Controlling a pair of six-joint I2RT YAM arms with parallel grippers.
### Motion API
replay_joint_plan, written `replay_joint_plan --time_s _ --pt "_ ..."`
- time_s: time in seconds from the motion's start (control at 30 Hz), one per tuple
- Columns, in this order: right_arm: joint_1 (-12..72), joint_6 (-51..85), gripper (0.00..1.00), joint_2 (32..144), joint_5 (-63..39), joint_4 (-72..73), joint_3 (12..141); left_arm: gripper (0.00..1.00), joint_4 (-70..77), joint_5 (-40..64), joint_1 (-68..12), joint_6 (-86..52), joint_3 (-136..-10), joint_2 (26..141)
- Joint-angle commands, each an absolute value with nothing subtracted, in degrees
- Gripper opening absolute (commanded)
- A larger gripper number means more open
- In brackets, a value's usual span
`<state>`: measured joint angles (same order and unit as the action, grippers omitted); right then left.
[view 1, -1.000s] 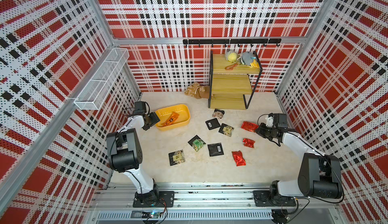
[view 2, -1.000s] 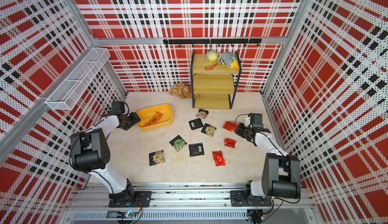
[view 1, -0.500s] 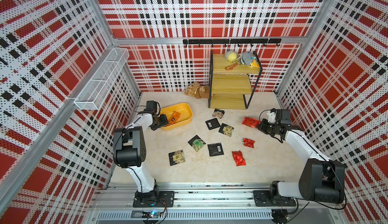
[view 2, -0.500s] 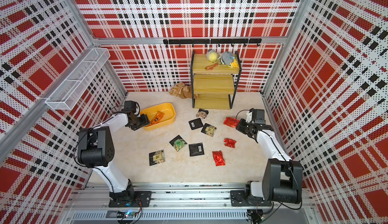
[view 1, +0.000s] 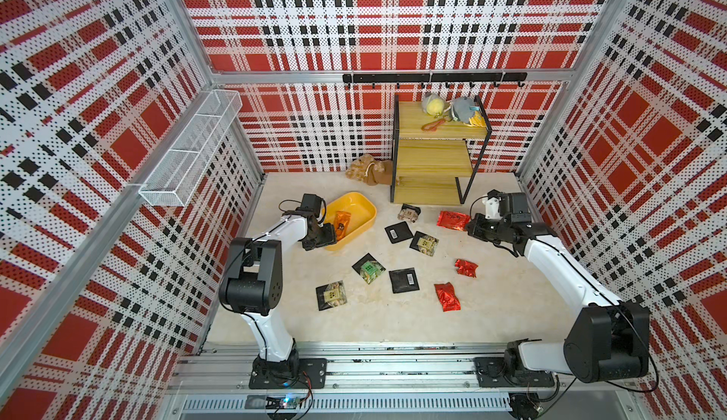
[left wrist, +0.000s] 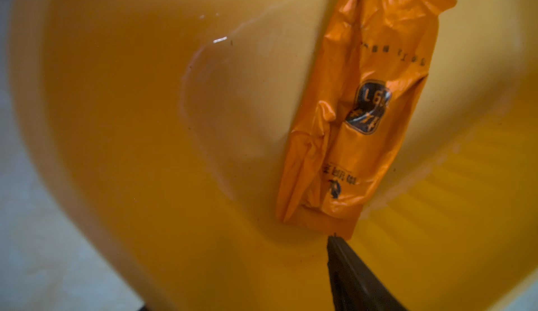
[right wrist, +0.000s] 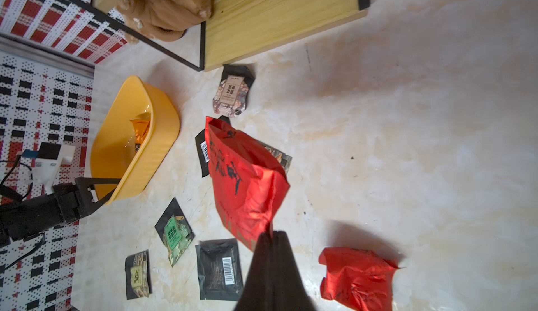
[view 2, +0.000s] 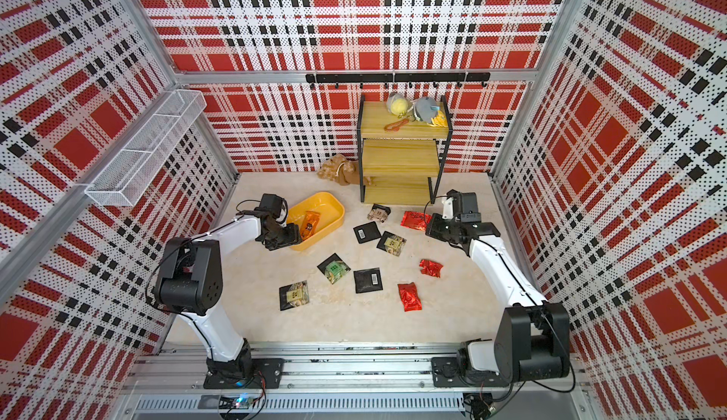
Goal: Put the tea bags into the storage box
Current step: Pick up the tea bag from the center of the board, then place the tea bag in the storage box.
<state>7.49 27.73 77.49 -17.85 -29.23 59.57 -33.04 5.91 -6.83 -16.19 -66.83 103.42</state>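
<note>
Walls [view 1: 393, 24] perforated red-black-white plaid panels in aluminium frame [view 1: 275, 77]; floor [view 1: 393, 327] mottled beige; three-tier wooden shelf [view 1: 432, 158] against back wall under black hook rail [view 1: 432, 78]; white wire basket [view 1: 189, 150] on side wall; light even.

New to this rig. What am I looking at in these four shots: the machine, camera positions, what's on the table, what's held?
The left arm and the right arm are bolted to a rail at the front of the table; each ends in a two-finger gripper. Two pictures come from one overhead stereo camera, so they nearly match; two come from cameras on the wrists. An orange tea sachet lies in the yellow storage tub. The left gripper is at the tub's near corner, jaws apart, one finger inside. The right gripper is shut on a red foil sachet, held off the table. Eight more sachets, black or red, lie loose there. A wooden shelf and tan plush toy sit at the back.
</note>
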Motion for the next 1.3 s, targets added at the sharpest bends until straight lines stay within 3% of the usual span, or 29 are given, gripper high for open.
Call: replay_joint_plan --time_s 0.0,0.43,0.63,0.93,1.27 --pt "10.81 29.67 0.00 78.51 -15.84 -28.88 61.02 0.66 -34.66 5.06 -8.02 -15.48 -65.15 100.96" --pt "28.30 34.23 0.00 91.47 -12.67 -26.97 73.91 0.65 -37.49 2.96 -10.72 -14.75 -60.71 95.19" --pt "34.28 35.04 0.00 100.82 -12.48 -26.71 83.47 0.76 -35.73 1.81 -9.61 -17.48 -60.74 89.90" --pt "37.38 35.90 0.00 116.46 -14.90 -27.33 98.73 0.82 -32.65 3.37 -7.30 -24.80 -60.21 81.51" --pt "38.12 35.86 0.00 127.49 -16.44 -30.29 109.90 0.82 -30.10 4.31 -7.01 -34.06 -49.82 69.25"
